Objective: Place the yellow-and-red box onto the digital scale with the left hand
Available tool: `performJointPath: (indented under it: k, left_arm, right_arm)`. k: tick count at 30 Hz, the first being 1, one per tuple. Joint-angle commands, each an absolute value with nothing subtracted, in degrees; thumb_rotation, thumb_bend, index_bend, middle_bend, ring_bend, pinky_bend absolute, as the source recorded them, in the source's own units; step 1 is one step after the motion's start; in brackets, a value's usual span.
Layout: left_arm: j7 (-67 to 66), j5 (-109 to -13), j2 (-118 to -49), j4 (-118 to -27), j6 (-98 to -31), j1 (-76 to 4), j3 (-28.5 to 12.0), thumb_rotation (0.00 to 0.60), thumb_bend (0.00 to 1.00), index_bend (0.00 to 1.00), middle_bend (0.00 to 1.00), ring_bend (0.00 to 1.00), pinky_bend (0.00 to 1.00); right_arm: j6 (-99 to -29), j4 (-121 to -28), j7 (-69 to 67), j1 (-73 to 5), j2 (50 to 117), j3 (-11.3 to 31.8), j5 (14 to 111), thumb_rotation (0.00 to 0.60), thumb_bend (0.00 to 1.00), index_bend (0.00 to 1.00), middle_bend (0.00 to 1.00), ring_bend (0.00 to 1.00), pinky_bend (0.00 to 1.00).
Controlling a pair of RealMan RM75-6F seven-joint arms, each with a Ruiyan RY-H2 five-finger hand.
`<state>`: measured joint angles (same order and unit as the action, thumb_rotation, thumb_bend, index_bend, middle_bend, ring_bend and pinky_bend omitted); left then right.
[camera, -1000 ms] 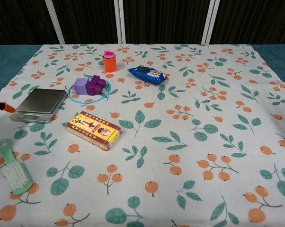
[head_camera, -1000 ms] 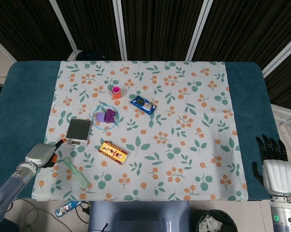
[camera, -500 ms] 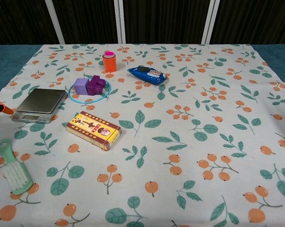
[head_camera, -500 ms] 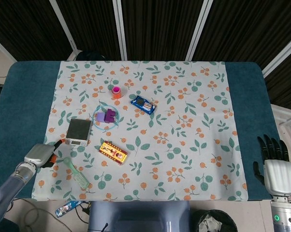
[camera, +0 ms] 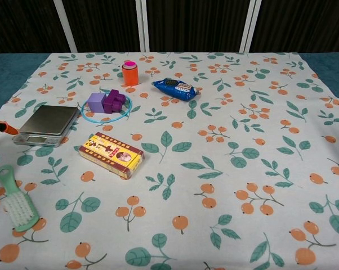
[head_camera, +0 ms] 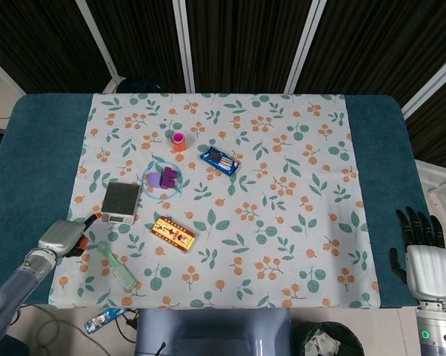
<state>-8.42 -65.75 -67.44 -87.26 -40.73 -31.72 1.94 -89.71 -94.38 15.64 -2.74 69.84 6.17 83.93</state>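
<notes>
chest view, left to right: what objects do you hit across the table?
Green brush → digital scale → yellow-and-red box → blue snack packet. I left out the purple blocks, the blue ring and the orange-pink container: they overlap the box's span, so their place in the order is unclear.

Left hand [head_camera: 62,236] at the desk's [head_camera: 30,148] near-left edge; fingers [head_camera: 92,218] point toward the scale [head_camera: 121,202], which lies just ahead of them with only a narrow strip of cloth between.

Brush [head_camera: 116,265]: just beside the fingers, on their near side.

Box [head_camera: 172,233]: beyond the brush, open cloth between it and the fingers.

Ring with purple blocks [head_camera: 162,179]: close beside the scale, bounding it on the right side.

Orange cup [head_camera: 178,141], blue packet [head_camera: 219,160]: farther off.

Right hand [head_camera: 423,256]: off the desk's near-right corner, fingers spread.
</notes>
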Motion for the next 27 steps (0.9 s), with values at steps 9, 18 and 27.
performJointPath:
  k: [9,18,27]
  left_arm:
    - [-8.6,-65.3,-67.8,-86.8,-40.3,-32.2,2.3,0.6,0.66,0.0,0.79,0.77,0.81]
    - [-8.5,-65.1,-67.8,-86.7,-40.1,-32.4,2.5,0.6,0.66,0.0,0.79,0.77,0.81]
    - [-8.6,-64.9,-67.9,-86.6,-39.9,-32.7,2.7,0.6,0.66,0.0,0.79,0.77,0.81]
  right_arm:
    - [-89.8,-94.5,15.5,-2.7,69.8,6.2,83.9,0.6,0.55,0.03,0.07,0.06,0.03]
    - [-89.7,-94.4,15.4,-2.7,69.9,6.2,83.8,0.6,0.55,0.03,0.07,0.06,0.03]
    - [-89.7,-94.4,15.3,-2.7,69.9,6.2,83.8,0.6,0.55,0.03,0.07,0.06,0.03]
